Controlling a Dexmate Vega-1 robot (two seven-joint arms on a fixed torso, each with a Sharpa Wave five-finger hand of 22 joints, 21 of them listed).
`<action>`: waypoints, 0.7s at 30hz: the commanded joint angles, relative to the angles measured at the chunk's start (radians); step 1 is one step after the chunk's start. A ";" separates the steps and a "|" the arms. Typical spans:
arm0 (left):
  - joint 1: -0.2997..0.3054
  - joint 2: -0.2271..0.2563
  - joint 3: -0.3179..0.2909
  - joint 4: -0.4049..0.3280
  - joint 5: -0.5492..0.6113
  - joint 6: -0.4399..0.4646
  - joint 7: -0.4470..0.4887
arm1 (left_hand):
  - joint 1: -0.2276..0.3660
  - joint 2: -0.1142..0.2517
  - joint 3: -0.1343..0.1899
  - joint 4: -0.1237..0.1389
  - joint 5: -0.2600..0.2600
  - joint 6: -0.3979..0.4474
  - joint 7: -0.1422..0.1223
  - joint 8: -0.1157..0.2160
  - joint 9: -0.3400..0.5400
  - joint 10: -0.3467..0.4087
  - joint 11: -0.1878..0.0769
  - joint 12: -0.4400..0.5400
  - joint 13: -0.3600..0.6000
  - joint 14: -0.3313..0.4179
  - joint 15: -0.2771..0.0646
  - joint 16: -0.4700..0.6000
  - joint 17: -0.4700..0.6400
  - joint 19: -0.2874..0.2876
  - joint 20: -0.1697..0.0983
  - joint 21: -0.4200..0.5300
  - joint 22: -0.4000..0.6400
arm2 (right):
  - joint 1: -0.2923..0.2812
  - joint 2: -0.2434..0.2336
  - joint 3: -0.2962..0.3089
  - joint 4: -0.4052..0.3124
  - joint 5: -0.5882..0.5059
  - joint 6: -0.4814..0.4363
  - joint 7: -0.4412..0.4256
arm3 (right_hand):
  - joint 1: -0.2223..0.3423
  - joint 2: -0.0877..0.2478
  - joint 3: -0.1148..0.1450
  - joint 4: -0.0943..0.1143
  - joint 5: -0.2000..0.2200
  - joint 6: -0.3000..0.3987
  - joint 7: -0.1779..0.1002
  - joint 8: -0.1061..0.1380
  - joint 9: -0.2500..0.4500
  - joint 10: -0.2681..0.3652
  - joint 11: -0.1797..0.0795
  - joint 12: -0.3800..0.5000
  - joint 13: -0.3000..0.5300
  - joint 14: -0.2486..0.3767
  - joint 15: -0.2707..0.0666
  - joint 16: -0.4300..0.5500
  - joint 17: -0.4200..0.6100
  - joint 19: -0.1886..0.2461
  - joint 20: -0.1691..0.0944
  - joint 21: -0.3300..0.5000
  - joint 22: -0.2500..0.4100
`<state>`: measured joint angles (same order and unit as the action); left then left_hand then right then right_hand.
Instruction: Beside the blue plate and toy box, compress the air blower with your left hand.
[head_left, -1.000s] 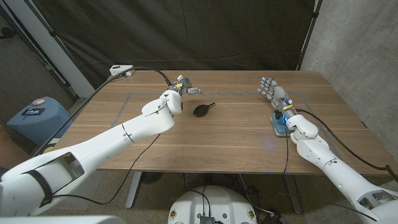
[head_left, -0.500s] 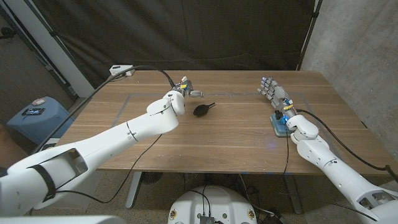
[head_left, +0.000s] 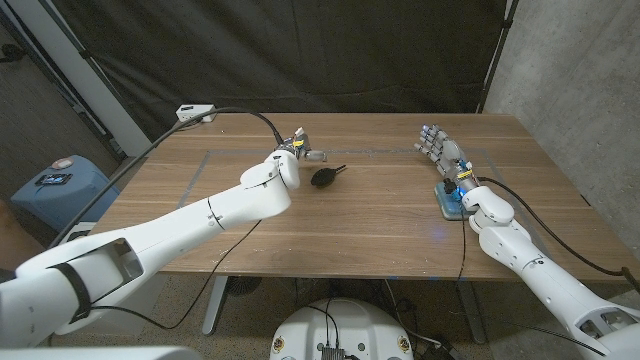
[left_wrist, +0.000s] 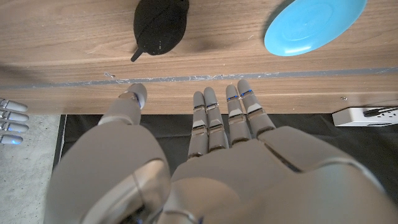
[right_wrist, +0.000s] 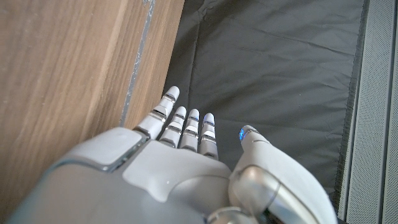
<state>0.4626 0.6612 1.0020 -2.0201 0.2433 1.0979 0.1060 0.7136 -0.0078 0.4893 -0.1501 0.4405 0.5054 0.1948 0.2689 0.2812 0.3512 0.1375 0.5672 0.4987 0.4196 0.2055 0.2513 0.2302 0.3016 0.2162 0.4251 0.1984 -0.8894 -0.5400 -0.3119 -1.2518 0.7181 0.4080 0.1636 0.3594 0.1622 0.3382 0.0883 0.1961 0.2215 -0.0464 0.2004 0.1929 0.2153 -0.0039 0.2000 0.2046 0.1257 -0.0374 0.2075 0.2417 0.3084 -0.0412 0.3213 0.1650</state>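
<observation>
Two arms reach over the wooden table (head_left: 380, 215) from the near edge. The left arm stretches diagonally toward the far middle, and its left hand (head_left: 296, 145) hovers just beside the black air blower (head_left: 325, 177), on the side away from the right arm, not touching it. In the left wrist view the left hand (left_wrist: 211, 155) is empty, its fingers (left_wrist: 239, 115) straight and close together with the thumb set apart, all pointing past the far table edge. The air blower (left_wrist: 160, 25) there is a rounded black bulb with a short nozzle, lying on its side on the wood. The blue plate (left_wrist: 311, 23) lies near it on the same surface, cut off by the frame edge; in the head view the left arm covers it.

The right hand (head_left: 443, 155) stands well apart from the air blower, near the far right part of the table, fingers extended and spread, holding nothing. A small blue light glows at its wrist. The right wrist view shows the right hand (right_wrist: 180, 149) with straight fingers reaching over the table edge toward the black curtain (right_wrist: 273, 68).

A white box (left_wrist: 367, 115) with a cable sits beyond the table edge, partly cut off and hard to identify.
</observation>
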 joint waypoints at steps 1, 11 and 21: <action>-0.015 -0.020 0.033 0.033 0.001 0.001 0.016 | 0.007 0.001 -0.005 0.000 0.007 0.001 -0.004 -0.006 0.005 -0.007 -0.001 0.004 0.005 0.000 0.008 -0.004 0.005 -0.006 0.000 -0.002 0.001 | -0.018 -0.009 0.012 -0.007 0.014 0.007 0.009 | -0.006 -0.005 0.003 -0.002 -0.004 0.007 0.006 0.001 0.004 0.008 0.004 0.005 0.003 0.006 -0.024 0.006 -0.001 0.009 -0.018 -0.002 0.005; -0.035 -0.051 0.057 0.066 -0.004 0.013 0.010 | 0.001 0.000 -0.012 0.004 0.013 -0.010 -0.001 -0.015 0.007 -0.031 0.004 0.004 0.013 -0.009 0.011 -0.012 0.007 -0.013 0.000 -0.008 0.002 | -0.018 -0.015 0.020 0.003 0.025 0.013 0.028 | -0.007 -0.005 0.003 -0.002 -0.004 0.007 0.006 0.001 0.004 0.007 0.004 0.005 0.003 0.005 -0.024 0.006 -0.001 0.011 -0.018 -0.005 0.005; -0.058 -0.064 0.086 0.089 -0.005 0.023 0.002 | 0.000 0.000 -0.022 0.005 0.013 -0.006 0.001 -0.017 0.009 -0.032 0.006 0.010 0.018 -0.011 0.015 -0.014 0.010 -0.018 0.000 -0.012 0.002 | -0.017 -0.015 0.025 0.015 0.031 0.018 0.038 | -0.008 -0.005 0.004 -0.003 -0.004 0.007 0.006 0.001 0.004 0.006 0.003 0.004 0.003 0.005 -0.023 0.007 -0.002 0.013 -0.017 -0.008 0.005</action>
<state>0.4255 0.6155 1.0617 -1.9586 0.2415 1.1098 0.1153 0.7135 -0.0078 0.4708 -0.1462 0.4443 0.4945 0.1946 0.2511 0.2859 0.3192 0.1446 0.5672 0.5125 0.4088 0.2163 0.2400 0.2349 0.2872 0.2124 0.4172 0.1983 -0.9052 -0.5524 -0.2927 -1.2474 0.7415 0.4206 0.1905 0.3541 0.1570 0.3382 0.0883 0.1922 0.2215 -0.0464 0.2004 0.1930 0.2153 -0.0039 0.2000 0.2047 0.1258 -0.0374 0.2075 0.2368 0.3083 -0.0412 0.3134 0.1650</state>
